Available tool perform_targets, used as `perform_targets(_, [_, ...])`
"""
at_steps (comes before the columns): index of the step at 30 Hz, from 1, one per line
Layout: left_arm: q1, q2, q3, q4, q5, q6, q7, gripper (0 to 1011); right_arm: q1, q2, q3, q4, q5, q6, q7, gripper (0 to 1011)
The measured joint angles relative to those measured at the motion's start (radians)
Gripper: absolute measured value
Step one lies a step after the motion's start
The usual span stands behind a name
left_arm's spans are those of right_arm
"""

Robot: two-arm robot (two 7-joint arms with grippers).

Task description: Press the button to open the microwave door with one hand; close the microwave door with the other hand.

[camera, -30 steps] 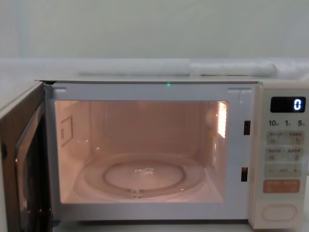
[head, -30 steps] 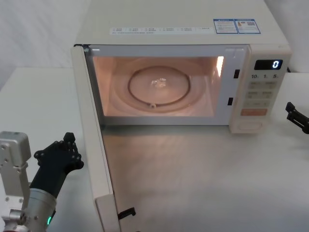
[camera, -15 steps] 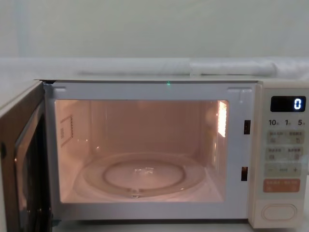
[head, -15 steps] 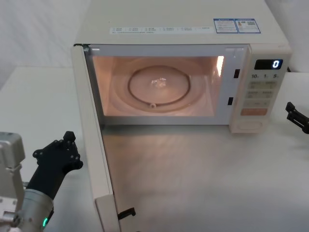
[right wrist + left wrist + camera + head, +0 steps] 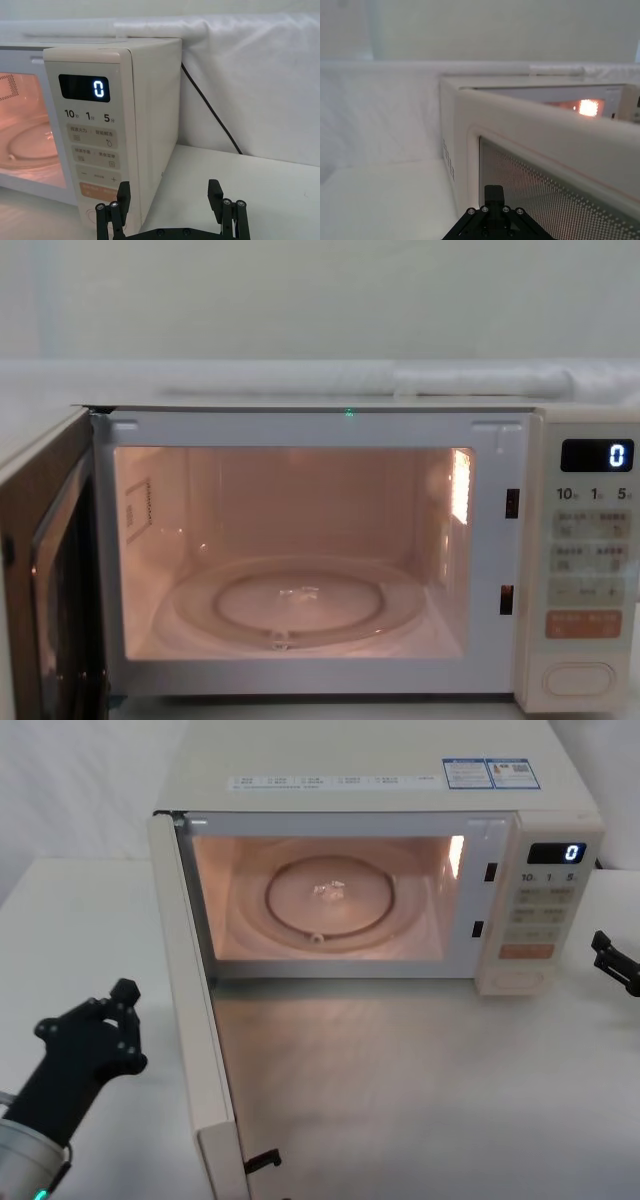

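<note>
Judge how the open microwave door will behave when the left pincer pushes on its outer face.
The microwave door stands wide open on a left-edge hinge, so it should probably swing rather than slide. It looks like a rigid framed panel, likely stiff, not flexing. The left pincer sits beside its outer face, apart from it; a push near the free edge would likely turn it most easily.

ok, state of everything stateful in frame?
cream-white microwave door with dark window: swung wide open
large cream oval push button: untouched
digital display: lit, reads 0
cavity lamp: on
glass turntable: empty
left pincer: outside the door, apart from it
right pincer: open, beside the control panel
</note>
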Motion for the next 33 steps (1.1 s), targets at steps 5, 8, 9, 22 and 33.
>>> perform_targets(5, [0.026, 0.004, -0.041, -0.043, -0.013, -0.019, -0.005, 0, 0.000, 0.000, 0.000, 0.000, 0.000, 0.000, 0.000, 1002])
perform_targets(8, [0.037, -0.002, -0.073, -0.059, -0.040, -0.037, -0.012, 0, 0.000, 0.000, 0.000, 0.000, 0.000, 0.000, 0.000, 1002])
perform_targets(9, [0.039, -0.003, -0.079, -0.062, -0.045, -0.040, -0.014, 0, 0.000, 0.000, 0.000, 0.000, 0.000, 0.000, 0.000, 1002])
perform_targets(22, [0.055, 0.067, -0.088, -0.080, -0.112, -0.025, -0.114, 0, 0.000, 0.000, 0.000, 0.000, 0.000, 0.000, 0.000, 1002])
perform_targets(33, [0.053, 0.140, -0.045, -0.080, -0.156, -0.017, -0.182, 0, 0.000, 0.000, 0.000, 0.000, 0.000, 0.000, 0.000, 1002])
